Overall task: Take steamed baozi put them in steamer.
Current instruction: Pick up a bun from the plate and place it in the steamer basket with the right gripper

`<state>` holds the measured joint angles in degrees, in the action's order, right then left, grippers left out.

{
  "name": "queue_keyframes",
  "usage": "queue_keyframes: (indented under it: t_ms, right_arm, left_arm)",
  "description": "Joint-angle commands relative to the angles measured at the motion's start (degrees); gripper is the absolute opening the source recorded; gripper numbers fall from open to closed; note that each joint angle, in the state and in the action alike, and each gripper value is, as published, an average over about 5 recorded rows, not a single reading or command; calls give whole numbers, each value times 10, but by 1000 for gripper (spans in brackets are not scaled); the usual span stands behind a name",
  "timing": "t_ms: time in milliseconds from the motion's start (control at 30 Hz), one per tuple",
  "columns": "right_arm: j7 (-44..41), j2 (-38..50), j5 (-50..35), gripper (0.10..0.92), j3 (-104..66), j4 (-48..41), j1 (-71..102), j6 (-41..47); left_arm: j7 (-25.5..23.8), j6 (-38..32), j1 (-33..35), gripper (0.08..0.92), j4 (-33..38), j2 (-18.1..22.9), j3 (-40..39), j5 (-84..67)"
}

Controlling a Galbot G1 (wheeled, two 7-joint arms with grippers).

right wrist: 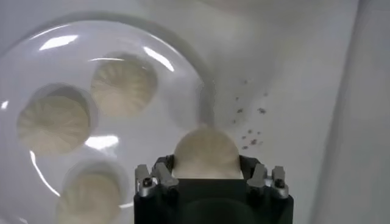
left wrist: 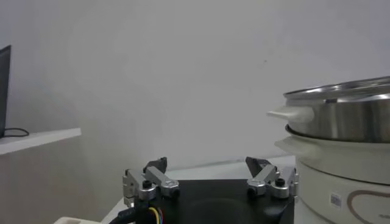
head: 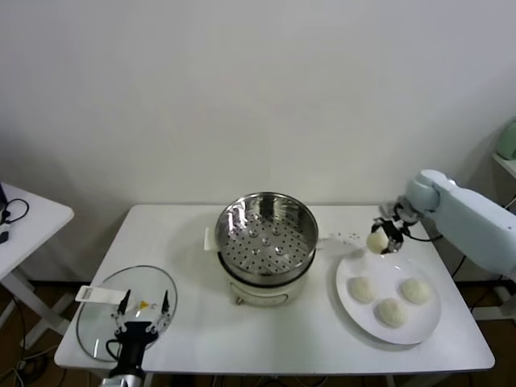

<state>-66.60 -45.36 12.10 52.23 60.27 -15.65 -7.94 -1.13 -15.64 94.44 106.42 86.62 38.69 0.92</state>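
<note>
My right gripper point(head: 382, 239) is wide open around one cream-white baozi point(head: 376, 241) and holds it in the air above the far left rim of the white plate point(head: 351, 304). In the right wrist view the held baozi point(right wrist: 206, 152) sits between the fingers. Three more baozi point(head: 362, 289) point(head: 416, 291) point(head: 392, 312) lie on the plate. The steel steamer point(head: 267, 234) stands mid-table, its perforated tray bare; it also shows in the left wrist view point(left wrist: 341, 115). My left gripper point(head: 143, 307) is open and idle over the glass lid at the table's front left.
A round glass lid point(head: 95, 329) with a white handle lies at the front left corner. Dark specks point(right wrist: 250, 125) dot the table between plate and steamer. A white side table point(head: 24, 226) stands to the left.
</note>
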Motion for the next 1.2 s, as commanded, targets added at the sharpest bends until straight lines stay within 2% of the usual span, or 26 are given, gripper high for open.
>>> queue_keyframes:
  t_ms: [33, 267, 467, 767, 1200]
  right_arm:
    - [-8, -23, 61, 704, 64, 107, -172, -121]
    - [-2, -79, 129, 704, 49, 175, -194, -175]
    - [-2, -134, 157, 714, 46, 203, -164, -180]
    - [6, -221, 200, 725, 41, 152, -77, -175]
    - [10, -276, 272, 746, 24, 54, 4, -195]
  left_arm:
    - [-1, 1, 1, 823, 1, 0, 0, 2]
    - [-1, 4, 2, 823, 4, 0, -1, 3]
    - [-1, 3, 5, 823, 5, -1, 1, 2]
    - [0, 4, 11, 823, 9, -5, 8, -3]
    - [1, 3, 14, 823, 8, -2, 13, -9]
